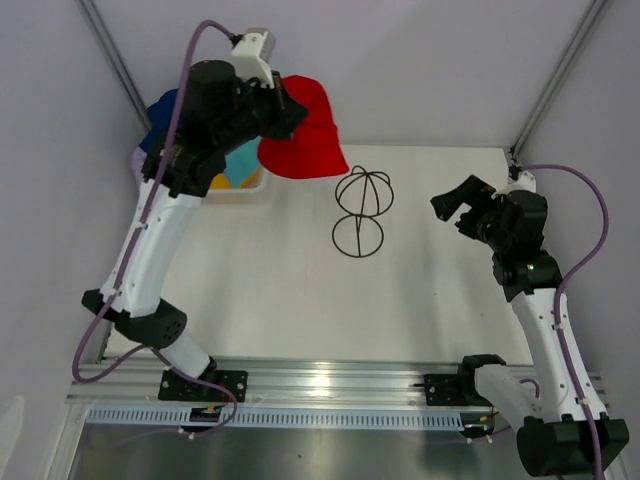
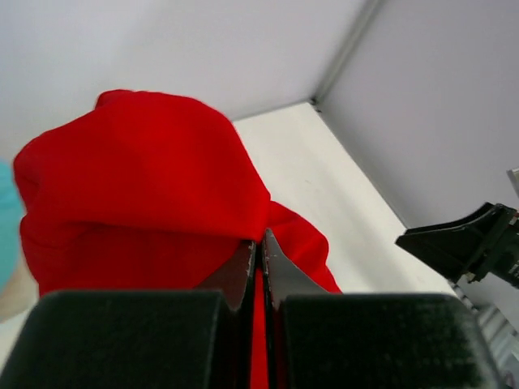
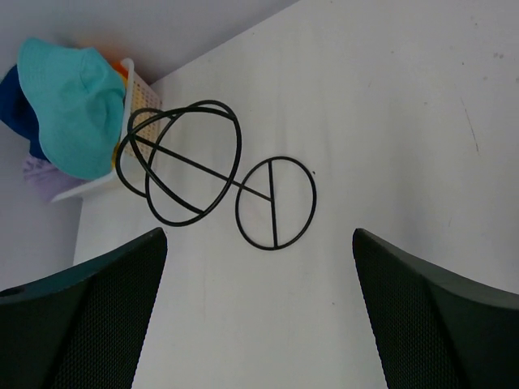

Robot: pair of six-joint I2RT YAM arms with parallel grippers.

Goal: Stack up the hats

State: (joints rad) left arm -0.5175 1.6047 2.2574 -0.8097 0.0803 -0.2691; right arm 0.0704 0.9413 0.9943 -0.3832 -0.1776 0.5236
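Your left tool (image 2: 259, 251) has its fingers pressed together on a fold of the red hat (image 2: 138, 186), with only a sliver of cloth showing between them. The hat hangs from that pinch, bunched and drooping, beyond the wire frame (image 3: 273, 203) and to its left, and looks clear of the tabletop (image 1: 430, 300).

Expect it to handle as light, limp fabric. The crown is already slumped and creased, so it will sag, swing and fold rather than keep its shape. It is not fragile. A pinch at the brim edge suits it best, letting the crown hang open. You cannot tell whether this fold is brim or crown.

Left of the wire frame stands the white basket (image 3: 134, 89). A teal hat (image 3: 69, 97) is heaped over it, with a navy hat (image 3: 16, 113) behind, a scrap of an orange hat (image 3: 122, 69) at the rim and a lavender hat (image 3: 45, 178) low down.

Your right tool (image 3: 258, 243) is spread wide and holds nothing. It sits to the right of the wire frame and faces it.
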